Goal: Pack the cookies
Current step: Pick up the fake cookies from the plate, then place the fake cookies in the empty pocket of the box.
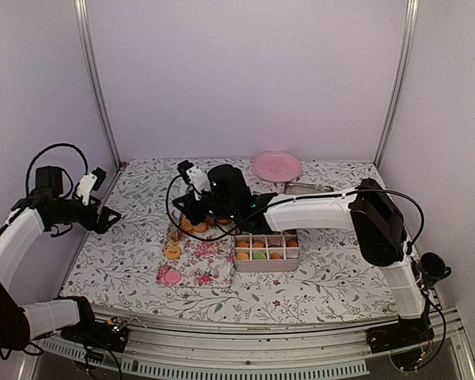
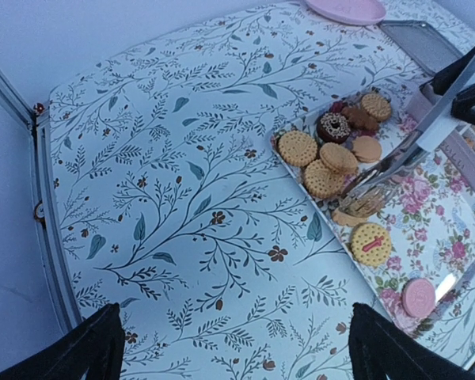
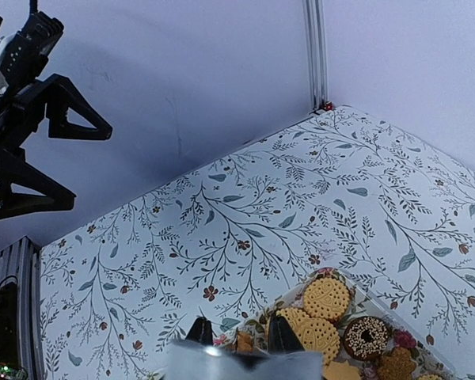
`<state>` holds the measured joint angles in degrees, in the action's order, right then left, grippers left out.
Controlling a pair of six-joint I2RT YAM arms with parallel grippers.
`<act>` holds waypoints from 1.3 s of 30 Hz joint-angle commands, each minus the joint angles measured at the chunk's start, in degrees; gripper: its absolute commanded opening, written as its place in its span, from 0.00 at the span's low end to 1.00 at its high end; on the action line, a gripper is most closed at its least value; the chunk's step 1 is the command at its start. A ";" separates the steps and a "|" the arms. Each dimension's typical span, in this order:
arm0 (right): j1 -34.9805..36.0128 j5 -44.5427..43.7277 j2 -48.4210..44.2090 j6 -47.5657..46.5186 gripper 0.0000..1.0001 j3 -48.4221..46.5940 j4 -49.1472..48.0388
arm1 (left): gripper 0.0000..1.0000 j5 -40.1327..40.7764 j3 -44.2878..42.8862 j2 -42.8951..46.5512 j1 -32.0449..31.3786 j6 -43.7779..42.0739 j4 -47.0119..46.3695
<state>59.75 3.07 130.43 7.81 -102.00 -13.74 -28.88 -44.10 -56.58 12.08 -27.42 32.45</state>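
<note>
The left fingers (image 2: 95,348) are held above the left part of the floral-patterned worktop (image 1: 127,253), well apart from every object. They are spread wide, and nothing is carried between them.

Near the centre of the worktop, a flower-printed tray (image 1: 210,265) is laid flat. The cookies (image 2: 324,170) are located mainly on this tray. A cluster of golden ones, with one dark brown ring-shaped piece among them, is gathered at its far end. A single golden one is placed along its left edge, and a pink one (image 1: 170,277) is placed at its near left corner.

The right fingers (image 3: 281,332) are positioned well above the far cluster. They are narrowly parted, and a long silvery tool is held between the tips.

Just beside the tray, on its right, a divided box (image 1: 267,265) is set. Further cookies, mostly golden and one green, are lodged in its compartments. Beyond the box, near the far edge of the worktop, a pink plate (image 1: 276,166) is placed.
</note>
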 commanded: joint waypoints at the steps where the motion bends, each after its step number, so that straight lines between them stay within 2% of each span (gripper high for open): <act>1: 0.37 -0.85 -4.54 0.27 0.00 1.71 -0.15 | 0.99 -0.08 0.50 0.34 0.49 -0.28 0.34; 9: 0.35 -1.44 -14.07 0.17 0.00 9.20 -1.37 | 0.99 -0.01 0.51 0.40 0.49 -0.37 0.34; 16: 0.20 -5.19 -31.14 -2.53 0.00 25.15 -0.13 | 0.99 -0.06 0.29 0.03 0.50 -0.18 0.17; 22: 0.11 -13.79 -49.96 -3.11 0.00 40.57 9.02 | 0.99 -0.36 0.27 -0.13 0.40 -0.06 -0.14; 28: -0.07 -21.13 -63.96 -1.49 0.00 49.80 18.92 | 0.99 -0.97 0.28 -0.97 0.32 0.35 -0.86; 33: -0.37 -24.07 -69.18 -0.14 0.00 53.24 23.46 | 0.99 -1.43 0.17 -1.63 0.23 0.90 -1.33; 39: -0.67 -26.51 -68.41 -0.14 0.00 54.67 26.04 | 0.99 -1.44 0.32 -1.78 0.23 0.96 -1.49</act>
<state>59.55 -19.84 62.06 6.90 -48.07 10.57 -29.47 -44.07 -58.17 12.08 -26.92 32.08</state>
